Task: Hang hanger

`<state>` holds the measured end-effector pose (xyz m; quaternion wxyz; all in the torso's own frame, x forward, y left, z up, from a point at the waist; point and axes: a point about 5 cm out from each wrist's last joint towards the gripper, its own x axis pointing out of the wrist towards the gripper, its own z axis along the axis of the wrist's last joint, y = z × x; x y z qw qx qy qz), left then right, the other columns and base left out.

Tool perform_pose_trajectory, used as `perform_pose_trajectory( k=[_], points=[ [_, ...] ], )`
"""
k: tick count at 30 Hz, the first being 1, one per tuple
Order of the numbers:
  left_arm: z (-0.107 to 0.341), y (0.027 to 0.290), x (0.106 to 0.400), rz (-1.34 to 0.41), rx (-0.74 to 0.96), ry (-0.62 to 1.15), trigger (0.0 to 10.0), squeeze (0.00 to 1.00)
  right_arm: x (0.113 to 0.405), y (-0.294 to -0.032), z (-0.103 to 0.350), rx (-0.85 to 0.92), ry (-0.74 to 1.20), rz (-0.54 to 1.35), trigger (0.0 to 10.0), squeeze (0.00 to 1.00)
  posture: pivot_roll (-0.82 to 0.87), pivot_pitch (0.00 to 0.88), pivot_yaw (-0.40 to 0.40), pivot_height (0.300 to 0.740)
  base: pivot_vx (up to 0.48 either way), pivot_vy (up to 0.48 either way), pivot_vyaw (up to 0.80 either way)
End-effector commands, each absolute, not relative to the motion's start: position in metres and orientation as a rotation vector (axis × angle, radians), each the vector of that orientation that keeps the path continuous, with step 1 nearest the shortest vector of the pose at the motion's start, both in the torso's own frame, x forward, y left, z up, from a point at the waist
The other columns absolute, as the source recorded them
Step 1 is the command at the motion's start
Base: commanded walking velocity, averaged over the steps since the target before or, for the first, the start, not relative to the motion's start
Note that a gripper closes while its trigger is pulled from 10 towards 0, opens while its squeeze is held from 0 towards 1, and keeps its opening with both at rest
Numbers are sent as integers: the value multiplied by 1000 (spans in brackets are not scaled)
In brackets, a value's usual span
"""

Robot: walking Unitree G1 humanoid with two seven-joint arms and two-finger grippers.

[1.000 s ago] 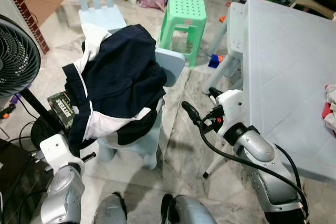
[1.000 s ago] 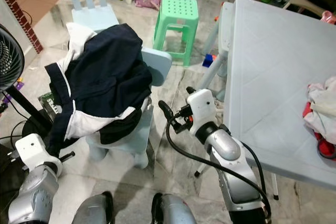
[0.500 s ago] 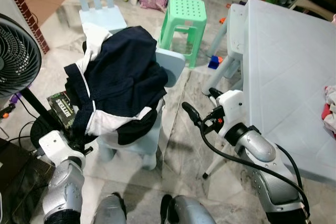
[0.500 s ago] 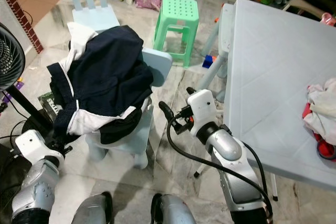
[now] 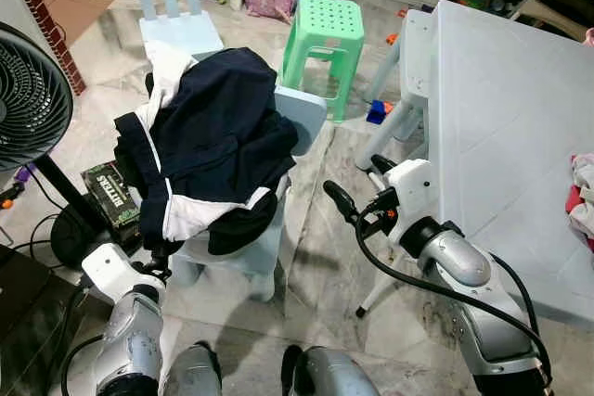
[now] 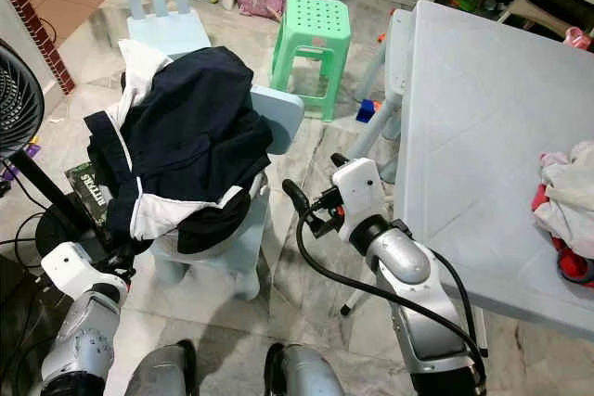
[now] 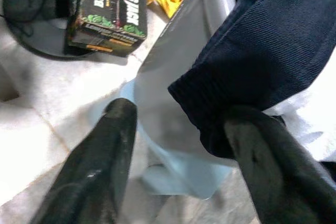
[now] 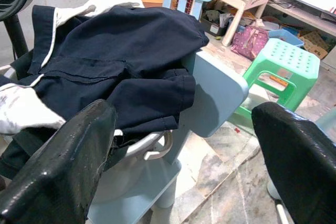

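Fingers of the left gripper (image 7: 178,171) stood spread around the navy garment's (image 5: 209,132) hem; closing squarely on that edge looked best, while the right gripper (image 8: 184,156) gaped wide, holding nothing

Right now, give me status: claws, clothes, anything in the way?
Left claw open at hem of navy clothes on blue chair. Right claw open, beside chair. White basket handle under pile. No hanger held.

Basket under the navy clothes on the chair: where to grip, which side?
Probably the pale basket handle poking out below the navy clothes, approached from the right gripper's side, fingers open across it: the handle sticks out there, fixed to the basket's rim.
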<state>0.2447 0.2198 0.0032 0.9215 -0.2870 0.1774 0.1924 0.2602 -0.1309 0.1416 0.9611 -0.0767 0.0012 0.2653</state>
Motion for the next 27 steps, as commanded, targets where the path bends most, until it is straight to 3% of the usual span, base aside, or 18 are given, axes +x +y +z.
perform_pose_trajectory(
  k=[1,9,14,16,27],
  points=[
    [1,214,246,370,-624,359,10000,24,259,-134,143,-167,0,535,10000,0,-48,146,-173,740,0,0,0],
    [4,208,262,301,-676,293,10000,0,260,-138,148,-175,-20,513,10000,0,-69,151,-186,740,0,0,0],
    [14,206,269,253,-591,235,10000,0,259,-143,149,-181,-14,504,10000,0,-82,152,-182,740,0,0,0],
    [16,204,270,223,-555,222,0,0,259,-143,147,-180,-9,503,10000,0,-74,155,-181,740,0,0,0],
    [11,203,267,221,-532,221,0,0,259,-139,145,-182,-4,514,10000,0,-71,157,-182,740,0,0,0]
  ],
)
